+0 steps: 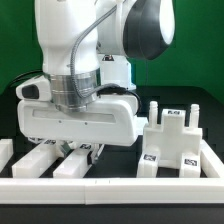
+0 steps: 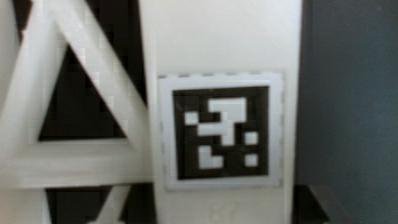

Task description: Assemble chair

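In the wrist view a wide white chair part (image 2: 217,60) with a black-and-white marker tag (image 2: 221,133) lies lengthwise straight under the camera. The dark fingertips (image 2: 146,205) press against its two long edges, so my gripper (image 2: 221,210) is shut on it. A white framed part with a diagonal strut (image 2: 68,100) lies right beside it. In the exterior view my gripper (image 1: 88,153) is low at the table among the white parts (image 1: 62,160). Its fingers are mostly hidden there by the hand.
A blocky white chair piece with upright posts and tags (image 1: 172,140) stands at the exterior view's right. A white rail (image 1: 110,187) runs along the front, with a white side wall (image 1: 212,158) at the right. The table (image 1: 205,105) is black.
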